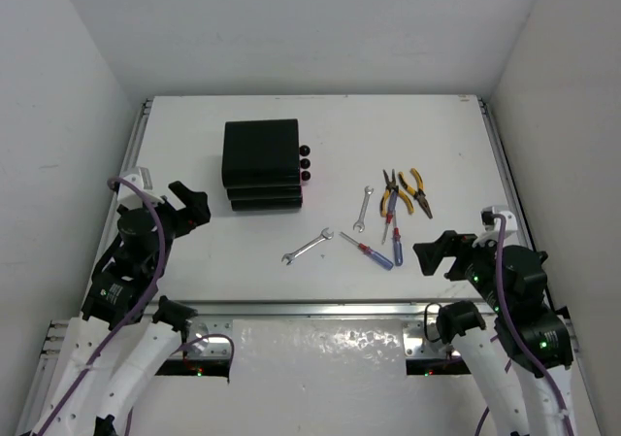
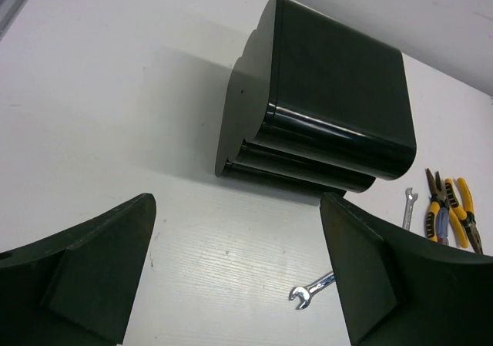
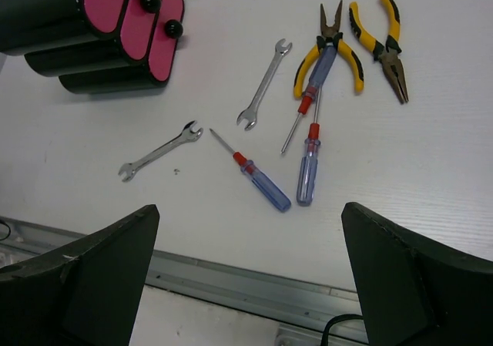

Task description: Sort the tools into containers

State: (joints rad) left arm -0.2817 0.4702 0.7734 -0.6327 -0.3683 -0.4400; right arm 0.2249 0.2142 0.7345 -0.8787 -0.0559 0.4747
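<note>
Right of the chest (image 1: 260,164), whose three drawers (image 3: 135,26) are shut, the tools lie loose on the counter (image 1: 233,261): two wrenches (image 1: 308,247), two pliers (image 1: 418,191) and three screwdrivers (image 1: 367,250), one lying on a pair of pliers. The left claw (image 1: 192,206) hovers spread and empty left of the chest. The right claw (image 1: 439,253) hovers spread and empty near the screwdrivers.

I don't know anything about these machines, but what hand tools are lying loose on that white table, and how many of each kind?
Wrenches: 2
Pliers: 2
Screwdrivers: 3
Total: 7 tools
</note>
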